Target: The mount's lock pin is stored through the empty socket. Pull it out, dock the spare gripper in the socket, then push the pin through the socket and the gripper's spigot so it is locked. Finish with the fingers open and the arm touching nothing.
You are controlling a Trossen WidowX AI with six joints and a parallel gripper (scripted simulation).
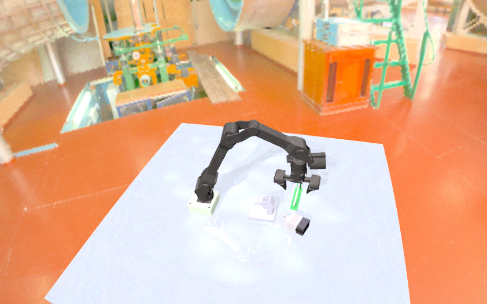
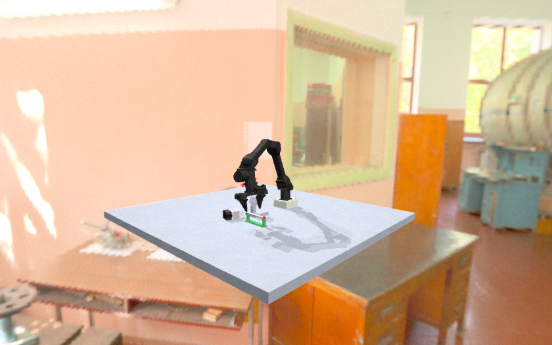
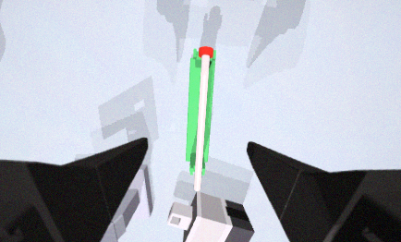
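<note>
The white lock pin point(image 1: 296, 197) point(image 2: 256, 216) point(image 3: 201, 106) with its red head lies lengthwise on the green rack point(image 1: 294, 207) point(image 2: 254, 222) point(image 3: 194, 102). My gripper point(image 1: 296, 189) point(image 2: 253, 208) point(image 3: 198, 144) is wide open and empty above it, one finger on each side of the pin and apart from it. The spare gripper point(image 1: 294, 222) point(image 2: 235, 214) point(image 3: 213, 218), white with a black end, lies just past the pin's plain tip. The pale mount point(image 1: 262, 214) stands to the left of the rack in the top view; its socket shows no pin.
The arm's pale green base point(image 1: 202, 207) point(image 2: 285, 203) stands beyond the mount from the rack. Part of the mount shows at the lower left in the wrist view, behind a finger. The spare gripper lies close to both the rack and the mount.
</note>
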